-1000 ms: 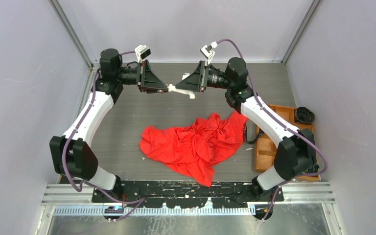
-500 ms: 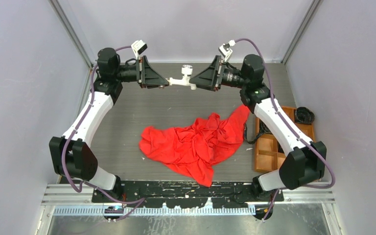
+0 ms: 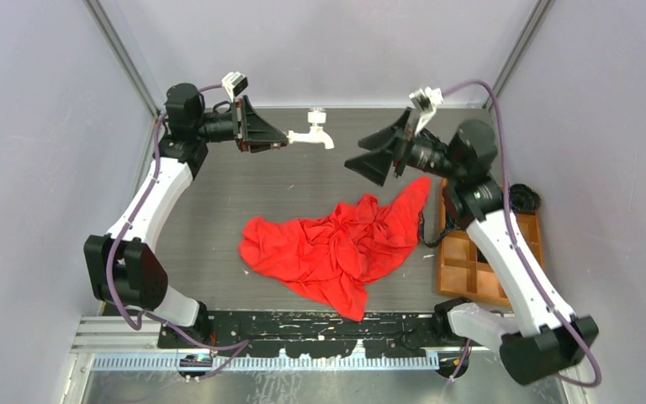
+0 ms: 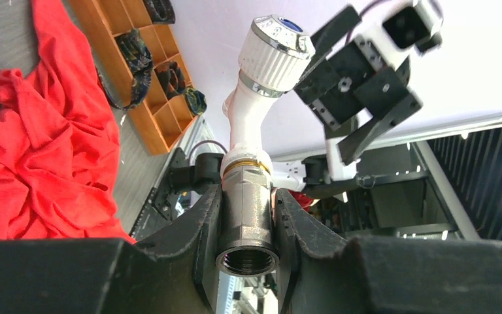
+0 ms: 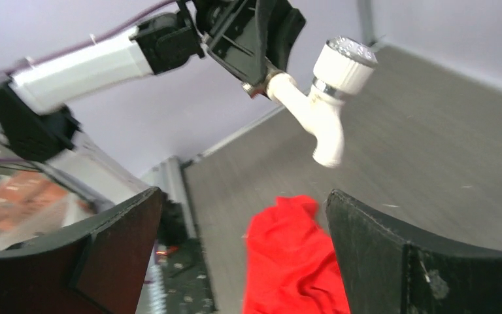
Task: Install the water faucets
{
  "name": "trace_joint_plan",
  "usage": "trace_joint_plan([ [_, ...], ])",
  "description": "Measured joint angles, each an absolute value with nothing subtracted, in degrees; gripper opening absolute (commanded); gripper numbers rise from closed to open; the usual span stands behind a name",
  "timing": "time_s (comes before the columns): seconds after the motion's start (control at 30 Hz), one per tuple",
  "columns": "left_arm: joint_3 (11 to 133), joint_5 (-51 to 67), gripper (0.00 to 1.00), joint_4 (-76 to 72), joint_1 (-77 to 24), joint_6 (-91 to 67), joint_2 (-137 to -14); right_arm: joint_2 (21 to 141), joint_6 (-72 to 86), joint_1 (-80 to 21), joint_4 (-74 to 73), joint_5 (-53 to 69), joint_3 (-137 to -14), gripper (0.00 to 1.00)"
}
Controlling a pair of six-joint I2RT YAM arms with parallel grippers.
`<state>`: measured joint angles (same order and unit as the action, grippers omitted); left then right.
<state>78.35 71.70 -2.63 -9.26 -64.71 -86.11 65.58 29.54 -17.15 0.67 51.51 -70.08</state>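
Grey worktop (image 3: 303, 194), both arms reaching to its far side. Left arm (image 3: 147, 202) is on the left. Right arm (image 3: 505, 244) is on the right, angled in toward the centre.

Red cloth (image 3: 328, 248) lies crumpled mid-worktop, one corner running up toward the right arm.

Orange tray (image 3: 463, 261) sits at the right edge, partly under the right arm. Its compartments hold dark coiled parts (image 4: 134, 55).

Faucet (image 3: 313, 135) is in the air over the far part of the worktop, roughly horizontal, carried at its back end only. White body, spout tip hanging down in the right wrist view.

Left fingers (image 4: 202, 229) are clamped on the grey metal fitting (image 4: 247, 216), one on each side of it. A brassy ring (image 4: 243, 161) sits between the fitting and the white body. The fitting's open threaded bore faces the left wrist camera.

Right fingers (image 5: 117, 248) are spread wide with nothing between them. They point at the faucet from its right and stand clear of it.

Knob (image 4: 276, 49) is round and white with a chrome rim and a blue mark on top. It faces up in the top view.
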Motion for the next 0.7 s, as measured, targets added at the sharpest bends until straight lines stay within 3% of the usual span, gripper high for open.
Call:
trace_joint_plan([
  [0.17,78.2,72.0,0.00,-2.5,-9.3,-69.0,-86.5,53.0,16.4,-20.8,12.3,42.7,-54.3,1.00],
  [0.33,77.2,73.4,0.00,-4.8,-9.3,-76.2,-87.8,49.4,-6.9,-37.0,23.5,29.5,-43.9,1.00],
  [0.5,77.7,73.2,0.00,-1.0,-9.3,-76.1,-88.0,54.6,-37.7,-54.3,32.9,10.7,-40.8,1.00],
  [0.7,78.1,72.9,0.00,5.4,-9.3,-72.5,-88.0,68.1,-65.4,-60.6,49.0,-7.7,-40.8,0.99],
])
